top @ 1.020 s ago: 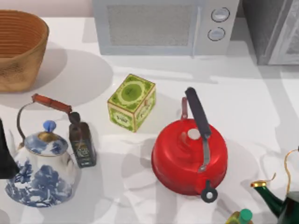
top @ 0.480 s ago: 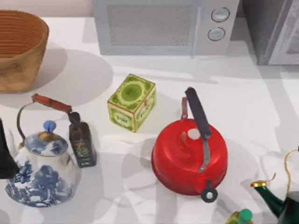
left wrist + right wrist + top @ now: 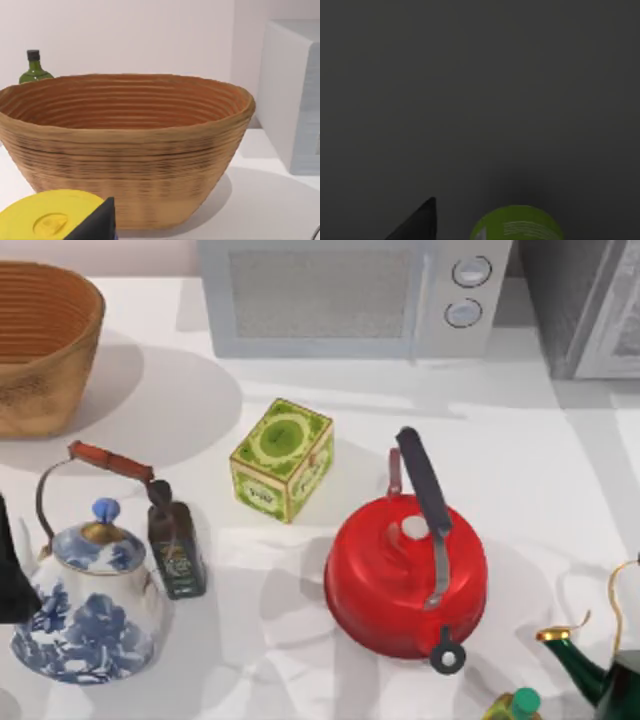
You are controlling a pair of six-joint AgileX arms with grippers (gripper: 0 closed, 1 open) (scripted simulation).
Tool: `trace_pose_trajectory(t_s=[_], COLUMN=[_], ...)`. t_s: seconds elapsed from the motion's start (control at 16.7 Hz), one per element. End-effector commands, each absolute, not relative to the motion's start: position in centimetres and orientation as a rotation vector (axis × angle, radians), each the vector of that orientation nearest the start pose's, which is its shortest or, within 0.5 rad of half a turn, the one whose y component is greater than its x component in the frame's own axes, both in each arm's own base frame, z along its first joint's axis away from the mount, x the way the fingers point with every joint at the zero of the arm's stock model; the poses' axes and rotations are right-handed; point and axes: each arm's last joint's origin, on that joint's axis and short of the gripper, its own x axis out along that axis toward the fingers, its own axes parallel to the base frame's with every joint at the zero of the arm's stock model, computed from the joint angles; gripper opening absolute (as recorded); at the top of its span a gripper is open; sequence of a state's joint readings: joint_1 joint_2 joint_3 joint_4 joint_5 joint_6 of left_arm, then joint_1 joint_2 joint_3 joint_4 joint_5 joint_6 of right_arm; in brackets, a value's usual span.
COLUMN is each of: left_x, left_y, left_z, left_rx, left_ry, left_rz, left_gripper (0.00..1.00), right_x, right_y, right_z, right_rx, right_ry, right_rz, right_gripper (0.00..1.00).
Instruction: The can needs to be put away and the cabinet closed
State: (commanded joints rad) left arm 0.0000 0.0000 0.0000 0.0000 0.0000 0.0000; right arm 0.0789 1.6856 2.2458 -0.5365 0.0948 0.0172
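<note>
Grey surface ahead, can at the right gripper

Close by the right gripper point(image 3: 455, 232) is the can point(image 3: 517, 225), facing a dark grey surface, probably the cabinet point(image 3: 585, 300); whether the claw is clenched on it or released I cannot tell. Set it upright, well inside the door's edge, then withdraw straight. The left arm point(image 3: 8, 580) is parked at the table's left edge. The red kettle point(image 3: 405, 575) and green kettle point(image 3: 600, 670) narrow the room nearby.

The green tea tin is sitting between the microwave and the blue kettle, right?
Not quite. The green tea tin sits between the microwave and the red kettle, not the blue one. The blue-and-white kettle stands farther toward the table's left, beside a small dark bottle. The top view shows this.
</note>
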Motion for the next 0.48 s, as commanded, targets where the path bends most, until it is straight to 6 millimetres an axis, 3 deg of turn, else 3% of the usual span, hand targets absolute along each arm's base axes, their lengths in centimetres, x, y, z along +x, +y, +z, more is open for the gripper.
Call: trace_pose_trajectory(t_s=[0.12,0.24,0.36,0.48], left_x=[10.6,10.6,10.6,10.6], left_y=[-0.1,-0.1,-0.1,-0.1], left_z=[16.0,16.0,16.0,16.0], left_rx=[0.0,0.0,0.0,0.0], left_ry=[0.0,0.0,0.0,0.0], left_rz=[0.0,0.0,0.0,0.0], left_gripper=[1.0,1.0,1.0,1.0], right_x=[29.5,25.9,22.6,19.6], right_y=[2.5,2.0,1.5,1.1], right_z=[53.7,51.4,47.7,42.6], right_rx=[0.001,-0.001,-0.003,-0.006], right_ry=[-0.016,0.008,0.044,0.087], right_rz=[0.0,-0.001,-0.002,-0.004], right_gripper=[1.0,1.0,1.0,1.0])
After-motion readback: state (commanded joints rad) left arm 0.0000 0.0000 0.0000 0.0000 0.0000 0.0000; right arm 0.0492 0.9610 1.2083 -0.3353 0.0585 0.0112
